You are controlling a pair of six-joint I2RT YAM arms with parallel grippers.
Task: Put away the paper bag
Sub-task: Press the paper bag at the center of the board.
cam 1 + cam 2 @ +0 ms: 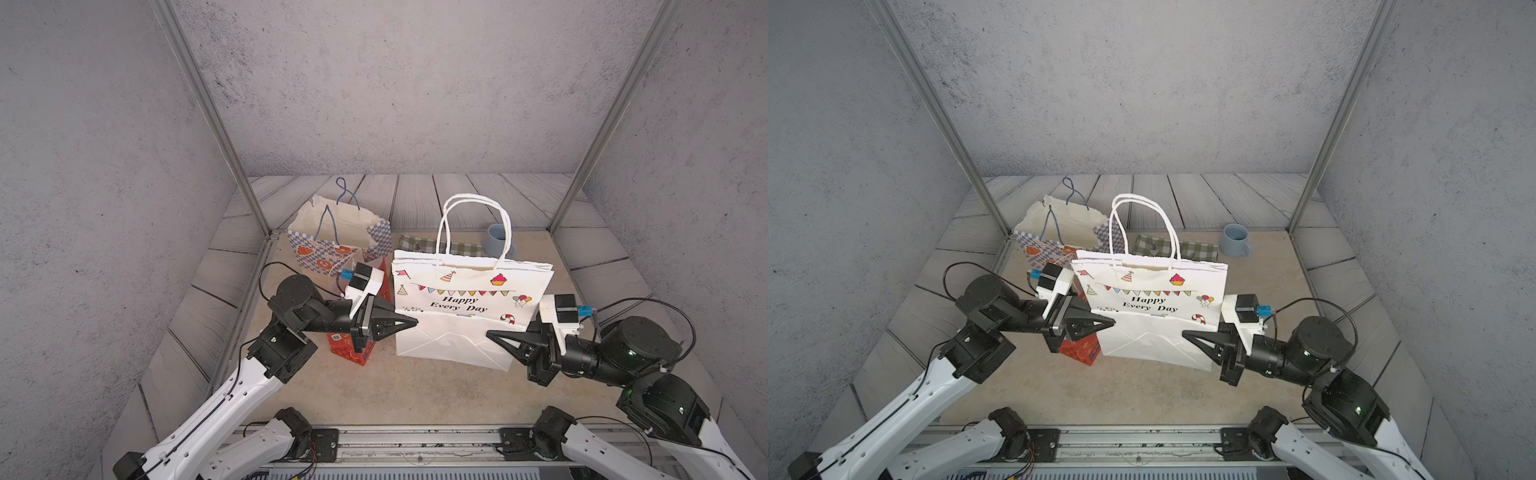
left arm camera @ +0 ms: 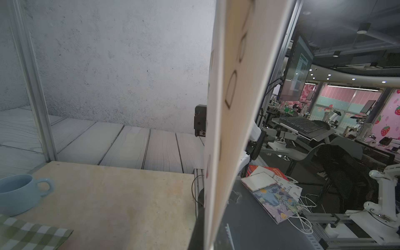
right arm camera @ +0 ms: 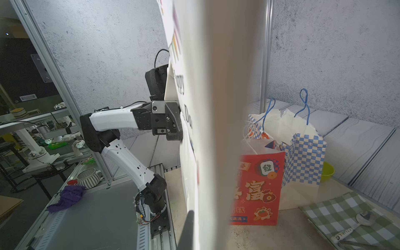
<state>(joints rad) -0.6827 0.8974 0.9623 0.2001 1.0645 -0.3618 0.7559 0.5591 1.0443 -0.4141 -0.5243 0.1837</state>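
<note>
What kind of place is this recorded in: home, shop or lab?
Probably a robotics lab: a staged booth with aluminium posts and printed concrete-look walls; the left wrist view shows a keyboard desk and another white robot arm beyond it.

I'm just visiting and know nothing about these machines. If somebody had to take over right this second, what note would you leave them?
Left gripper: shut on the white paper bag, at its left edge near the bottom fold.
Right gripper: shut on the same bag, low on its right side.
Bag: upright and flattened, bottom flap folded up against the front, handles up. It is held clear of the table.
Nearby: red bag and blue checked bag stand beside and behind the left gripper.
Done: bag flat and gripped by both arms.
Left: putting it away. The pictures do not show where.
</note>
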